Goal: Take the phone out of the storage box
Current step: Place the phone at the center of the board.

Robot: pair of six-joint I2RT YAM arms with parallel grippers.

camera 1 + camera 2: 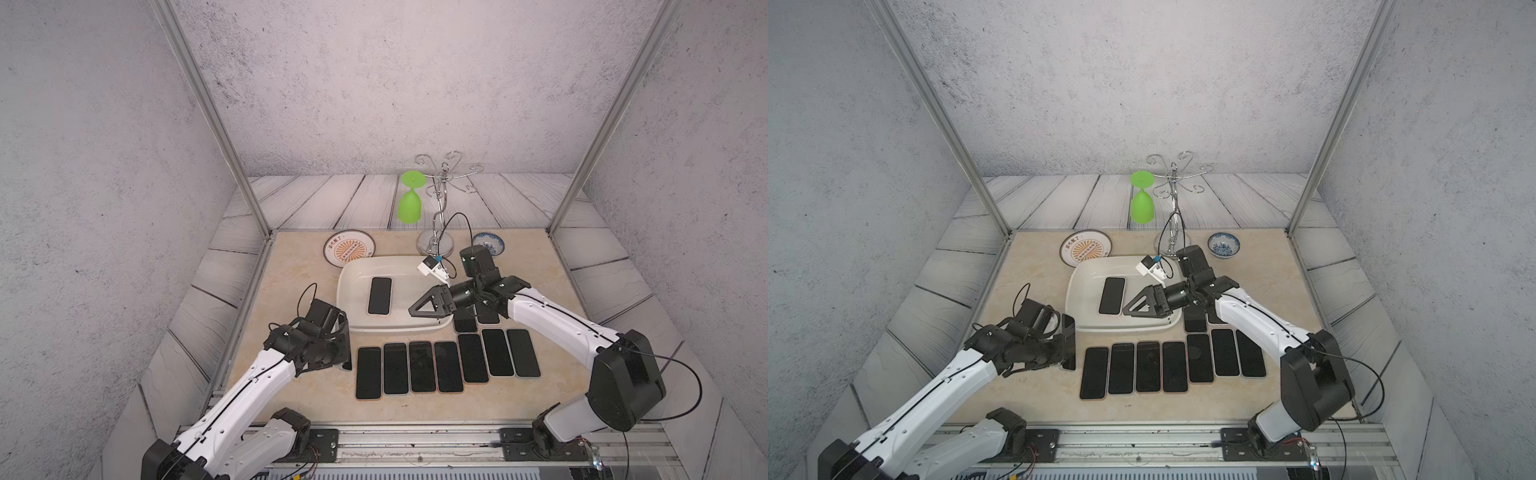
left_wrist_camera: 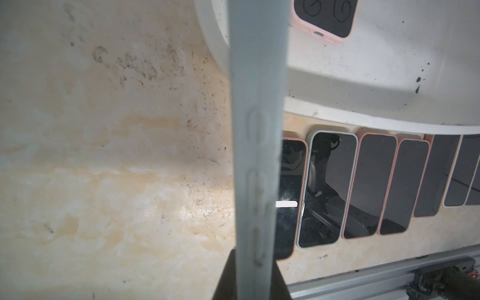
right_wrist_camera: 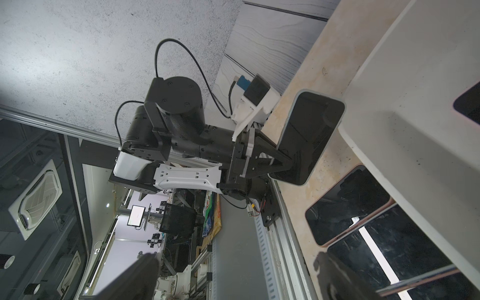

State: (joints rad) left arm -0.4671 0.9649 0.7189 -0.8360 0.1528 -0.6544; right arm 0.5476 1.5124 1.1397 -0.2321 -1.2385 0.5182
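Phone (image 1: pixel 380 296) in storage box (image 1: pixel 352 286), second phone (image 1: pixel 1069 328) half-hidden in left end effector (image 3: pixel 292 162)

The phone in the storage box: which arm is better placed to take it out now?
Right. The right gripper is open above the storage box, beside the phone; the left gripper is shut on another phone outside it.
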